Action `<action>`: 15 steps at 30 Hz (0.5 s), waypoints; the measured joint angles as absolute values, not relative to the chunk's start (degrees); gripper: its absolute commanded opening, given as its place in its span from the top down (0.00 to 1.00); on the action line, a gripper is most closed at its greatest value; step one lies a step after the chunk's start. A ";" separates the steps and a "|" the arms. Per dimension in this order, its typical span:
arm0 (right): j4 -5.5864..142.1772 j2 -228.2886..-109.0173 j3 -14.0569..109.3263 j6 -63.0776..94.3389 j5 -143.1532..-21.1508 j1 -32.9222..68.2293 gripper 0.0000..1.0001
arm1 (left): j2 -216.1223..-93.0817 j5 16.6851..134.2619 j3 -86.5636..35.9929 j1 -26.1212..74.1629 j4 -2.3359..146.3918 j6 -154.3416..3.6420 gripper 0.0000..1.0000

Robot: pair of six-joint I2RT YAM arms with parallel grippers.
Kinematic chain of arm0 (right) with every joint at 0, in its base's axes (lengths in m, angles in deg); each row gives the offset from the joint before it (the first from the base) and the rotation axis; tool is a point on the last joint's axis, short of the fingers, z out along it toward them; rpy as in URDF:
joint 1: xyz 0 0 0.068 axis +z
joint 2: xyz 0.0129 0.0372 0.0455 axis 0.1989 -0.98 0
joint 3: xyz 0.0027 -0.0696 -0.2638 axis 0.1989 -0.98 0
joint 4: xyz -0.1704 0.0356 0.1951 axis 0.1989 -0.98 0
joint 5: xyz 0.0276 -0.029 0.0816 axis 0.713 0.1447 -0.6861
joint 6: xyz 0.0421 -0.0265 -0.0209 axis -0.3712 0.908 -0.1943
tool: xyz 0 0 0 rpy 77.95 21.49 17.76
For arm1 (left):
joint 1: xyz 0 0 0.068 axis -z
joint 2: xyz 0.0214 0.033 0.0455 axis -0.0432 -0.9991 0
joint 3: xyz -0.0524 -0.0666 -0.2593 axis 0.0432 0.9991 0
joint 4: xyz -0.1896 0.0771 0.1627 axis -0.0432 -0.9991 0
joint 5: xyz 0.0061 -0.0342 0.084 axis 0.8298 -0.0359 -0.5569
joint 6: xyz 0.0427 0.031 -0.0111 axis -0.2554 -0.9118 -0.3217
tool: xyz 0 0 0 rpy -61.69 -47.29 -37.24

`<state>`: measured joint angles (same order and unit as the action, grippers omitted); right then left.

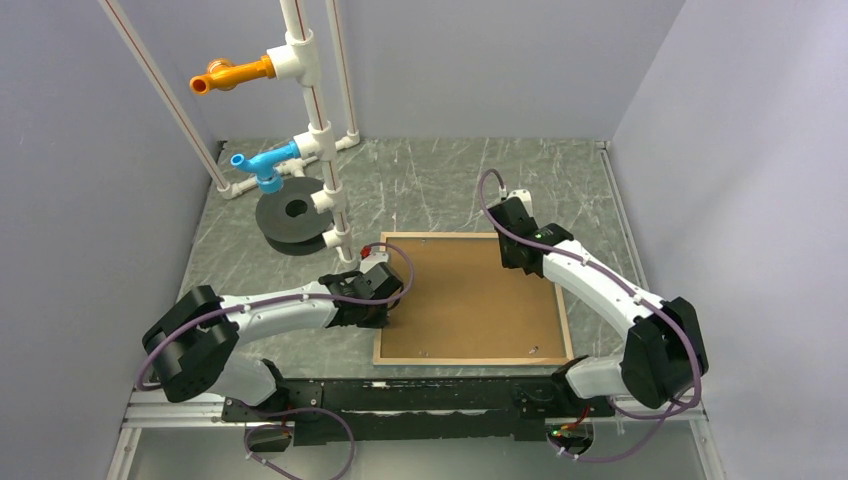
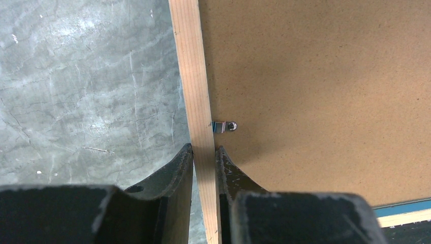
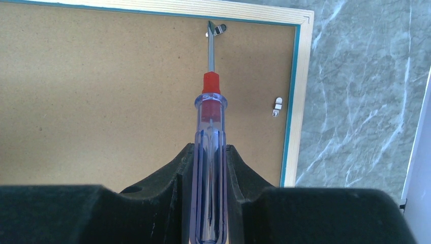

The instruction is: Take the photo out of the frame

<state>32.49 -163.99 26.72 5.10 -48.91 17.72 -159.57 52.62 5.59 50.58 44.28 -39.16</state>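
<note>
Frame (image 2: 195, 76) face-down on grey marbled table (image 1: 430, 185), pale walls (image 1: 480, 70); left end effector (image 2: 204, 150) pinching its rim, right end effector (image 3: 209, 147) grasping screwdriver (image 3: 209, 101)

We see a grey marbled bench (image 1: 440, 190) carrying a white pipe stand (image 1: 318, 130) with an orange fitting (image 1: 232, 74) and a blue fitting (image 1: 262, 165), a black disc (image 1: 295, 212) beside it, and a brown backing board (image 1: 470, 300). A clear-handled screwdriver (image 3: 210, 152) points its tip at a metal clip (image 3: 218, 29).

A robot lab cell: plain panels (image 1: 720, 150) wall in a marbled table (image 1: 440, 190), left arm (image 1: 270, 310) and right arm (image 1: 600, 285) bolted near, pipe rig (image 1: 320, 130) far left.
</note>
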 measured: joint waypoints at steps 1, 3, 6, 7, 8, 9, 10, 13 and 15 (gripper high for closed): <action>32.38 -164.19 26.85 5.10 -48.82 17.74 1.00 | -159.51 52.62 5.65 50.58 44.36 -39.16 1.00; 31.99 -164.61 27.42 5.06 -48.62 17.74 1.00 | -159.33 52.62 5.85 50.58 44.56 -39.16 1.00; 31.02 -165.13 28.31 4.71 -48.53 17.87 1.00 | -159.09 52.62 6.15 50.58 44.91 -39.16 1.00; 30.78 -165.20 28.51 4.60 -48.53 18.00 1.00 | -159.05 52.62 6.18 50.58 44.93 -39.16 1.00; 30.43 -165.24 28.64 4.38 -48.56 18.24 1.00 | -159.05 52.62 6.20 50.58 44.97 -39.16 1.00; 30.06 -165.24 28.75 4.21 -48.58 18.44 1.00 | -158.98 52.62 6.26 50.58 45.04 -39.14 1.00; 29.65 -165.22 28.91 4.10 -48.53 18.72 1.00 | -158.88 52.62 6.39 50.58 45.19 -39.14 1.00; 29.19 -164.98 29.01 4.07 -48.40 19.47 1.00 | -158.83 52.71 6.48 50.58 45.30 -39.14 1.00; 29.12 -164.17 29.01 4.49 -48.53 19.97 1.00 | -158.83 52.84 6.48 50.58 45.35 -39.14 1.00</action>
<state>29.12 -164.17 29.01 4.49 -48.53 19.97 -158.83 52.84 6.48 50.58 45.35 -39.14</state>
